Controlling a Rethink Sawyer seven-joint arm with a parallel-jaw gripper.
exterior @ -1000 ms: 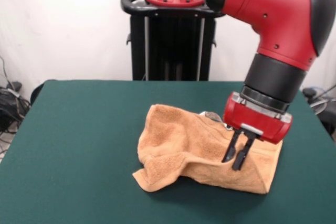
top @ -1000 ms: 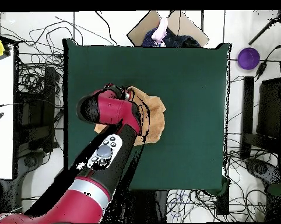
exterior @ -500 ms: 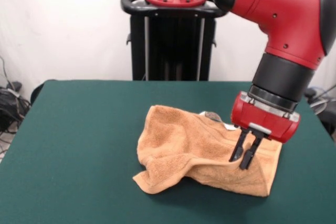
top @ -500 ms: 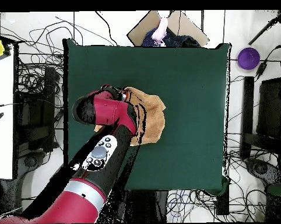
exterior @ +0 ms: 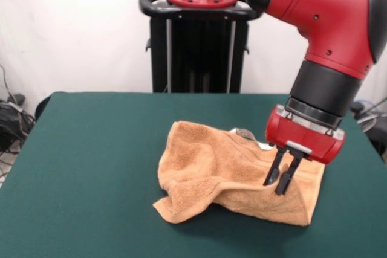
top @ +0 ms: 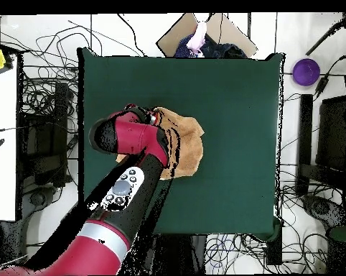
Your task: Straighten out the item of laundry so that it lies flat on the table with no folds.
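Observation:
The peach-orange towel lies crumpled and folded over itself on the dark green table, right of the middle. A raised fold runs along its near side, and a small white tag shows at its far edge. My gripper points down over the towel's right part, with its fingers close together and pinching the raised fold. In the overhead view the towel shows to the right of my arm, which hides the gripper and the towel's left part.
The black pedestal stands behind the table's far edge. Cables lie off the table's left side. In the overhead view a purple object and a cardboard box sit off the table.
My gripper has moved a little to the right in the front view, drawing the pinched fold of the towel with it. Over the last half second it has barely moved.

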